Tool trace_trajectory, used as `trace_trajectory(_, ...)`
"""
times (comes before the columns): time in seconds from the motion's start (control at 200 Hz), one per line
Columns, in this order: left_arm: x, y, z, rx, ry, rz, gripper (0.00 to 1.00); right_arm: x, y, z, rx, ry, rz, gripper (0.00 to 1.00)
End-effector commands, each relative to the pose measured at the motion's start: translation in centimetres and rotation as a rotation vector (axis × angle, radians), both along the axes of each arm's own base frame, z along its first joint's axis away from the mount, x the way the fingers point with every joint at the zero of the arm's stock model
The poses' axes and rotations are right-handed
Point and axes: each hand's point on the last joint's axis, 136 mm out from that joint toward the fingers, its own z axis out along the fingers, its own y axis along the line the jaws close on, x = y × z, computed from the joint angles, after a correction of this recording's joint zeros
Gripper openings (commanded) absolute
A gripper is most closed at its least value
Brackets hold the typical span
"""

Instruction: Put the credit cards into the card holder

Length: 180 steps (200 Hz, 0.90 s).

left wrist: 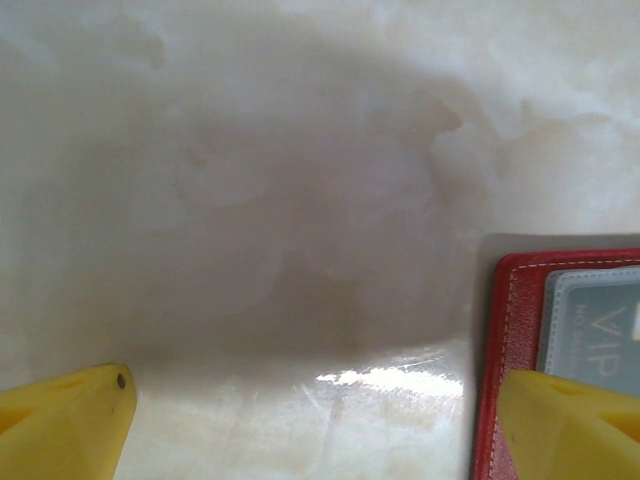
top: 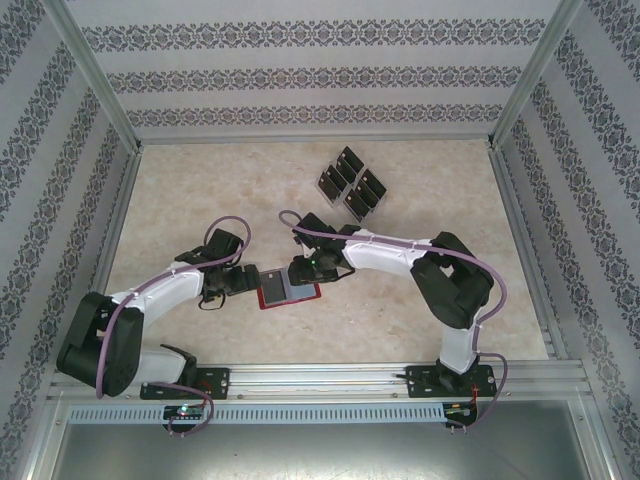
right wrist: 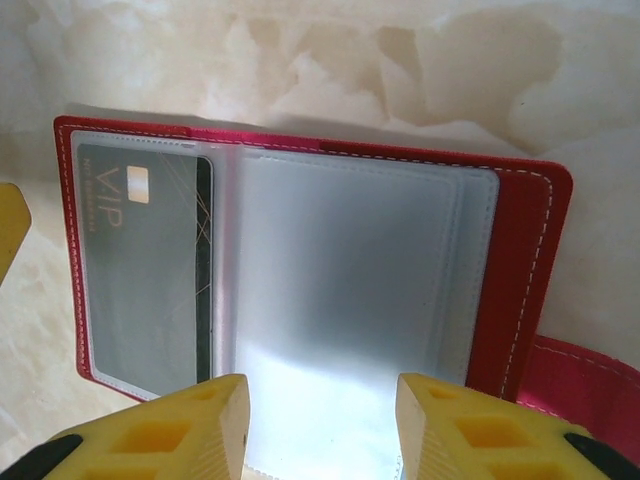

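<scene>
Clear rack [top: 328,186] of black cards [top: 351,164] stands at 1 o'clock from the wallet, well apart. Red wallet [top: 288,289] lies open on the desk [top: 190,190] between both arms. Clear sleeves [right wrist: 350,260] inside, with a dark VIP card [right wrist: 140,270] in the 9 o'clock one. Left pincer [left wrist: 315,385] is wide open, empty, one finger over the wallet's edge. Right pincer [right wrist: 320,390] is partly open astride a sleeve; contact unclear.
</scene>
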Motion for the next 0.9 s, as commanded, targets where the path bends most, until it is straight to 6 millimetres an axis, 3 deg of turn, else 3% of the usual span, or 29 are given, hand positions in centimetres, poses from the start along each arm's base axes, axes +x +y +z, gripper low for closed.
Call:
trace_trajectory(0.0, 0.4, -0.3, -0.2, -0.008, -0.014, -0.021, 0.94, -0.2, 0.1, -1.0, -0.010, 0.021, 0.010, 0.44)
trace_trajectory(0.729, 0.3, -0.8, -1.3, -0.019, -0.004, -0.024, 0.93, -0.9, 3.5, 0.2, 0.112, 0.068, 0.051, 0.45)
trace_trajectory(0.894, 0.2, -0.8, -1.4, -0.020, -0.004, -0.023, 0.93, -0.8, 3.5, 0.3, 0.101, 0.059, 0.053, 0.45)
